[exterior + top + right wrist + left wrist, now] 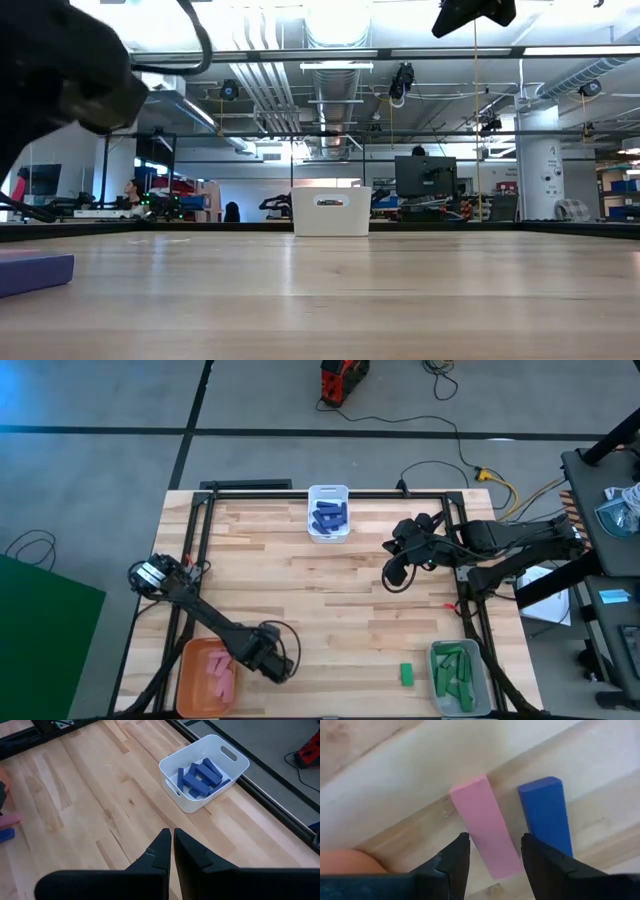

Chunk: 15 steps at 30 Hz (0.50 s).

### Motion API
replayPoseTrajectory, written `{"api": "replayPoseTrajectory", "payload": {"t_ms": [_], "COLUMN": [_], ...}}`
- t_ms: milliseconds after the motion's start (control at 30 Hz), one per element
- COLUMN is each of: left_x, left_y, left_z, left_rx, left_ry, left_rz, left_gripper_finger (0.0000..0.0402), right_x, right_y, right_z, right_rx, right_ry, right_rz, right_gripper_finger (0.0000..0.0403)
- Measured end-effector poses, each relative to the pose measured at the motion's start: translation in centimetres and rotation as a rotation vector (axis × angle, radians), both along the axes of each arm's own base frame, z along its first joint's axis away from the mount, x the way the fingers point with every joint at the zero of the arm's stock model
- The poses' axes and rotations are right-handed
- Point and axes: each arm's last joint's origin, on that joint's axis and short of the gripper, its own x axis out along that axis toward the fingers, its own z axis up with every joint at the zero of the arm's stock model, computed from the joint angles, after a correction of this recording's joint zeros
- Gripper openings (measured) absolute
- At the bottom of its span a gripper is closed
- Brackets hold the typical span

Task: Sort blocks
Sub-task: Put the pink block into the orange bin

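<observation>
The left hand (492,852), at the counter's (340,600) 7 o'clock beside the orange bin (190,680), straddles a pink block (482,822), fingers apart. The blue block (545,815) lies just beside; closing crooked could nudge it. The right hand (172,845), fingers together, waits at 2 o'clock.

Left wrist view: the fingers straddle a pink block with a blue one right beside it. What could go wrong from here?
1. The left gripper is open around the pink block, and the blue block lies close beside one finger; closing or lifting could nudge or drag it.
2. The pink block sits slightly angled between the fingers, so it may twist when squeezed.
3. The orange bin is right next to the gripper, so a swing toward it might clip the rim.
</observation>
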Motion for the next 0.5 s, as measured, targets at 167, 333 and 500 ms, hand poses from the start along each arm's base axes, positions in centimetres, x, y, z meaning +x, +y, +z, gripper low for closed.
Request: {"api": "replayPoseTrajectory", "payload": {"t_ms": [167, 333, 500], "left_x": [0.16, 0.1, 0.59], "left_y": [-0.03, 0.07, 0.78], "left_z": [0.49, 0.35, 0.26], "left_rx": [0.022, 0.033, 0.068], "left_ry": [-0.01, -0.012, -0.032], "left_rz": [-0.055, -0.042, -0.038], "left_gripper_finger": [0.0155, 0.0155, 0.0155], "right_x": [0.0, 0.0, 0.0], "right_y": [0.0, 0.0, 0.0], "right_z": [-0.01, -0.01, -0.01], "right_rx": [-0.001, -0.002, -0.002], "right_ry": [0.0, 0.001, 0.001], "right_rz": [0.0, 0.0, 0.001], "right_gripper_finger": [0.0013, 0.0013, 0.0013]}}
